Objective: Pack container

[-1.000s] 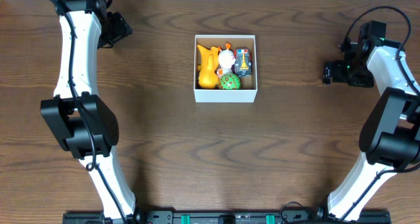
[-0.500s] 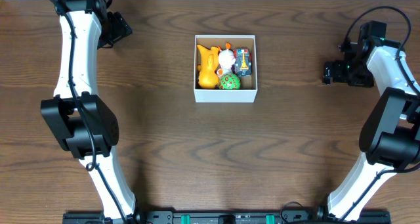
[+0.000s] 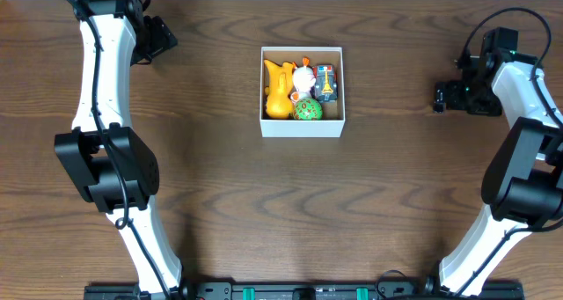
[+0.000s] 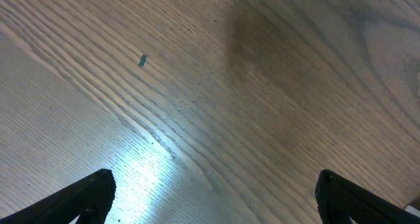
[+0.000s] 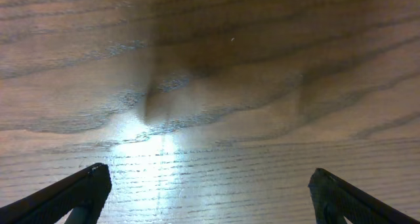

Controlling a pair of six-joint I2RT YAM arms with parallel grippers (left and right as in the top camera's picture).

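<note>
Dark worktop (image 3: 264, 212) holds the container (image 3: 302, 128) toward 12 o'clock. Left gripper (image 4: 216, 198), at its 10 o'clock, and right gripper (image 5: 210, 192), at 3 o'clock, hang spread and empty. Bring either in low and you may clip its rim.

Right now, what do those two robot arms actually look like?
Both the left arm and right arm have smooth white shells between chunky black joints, with thin black cables looping near the wrists. The fingers are black and tapered.

Dark wood-grain table (image 3: 369, 203) (glare patches), pale far edge.
</note>
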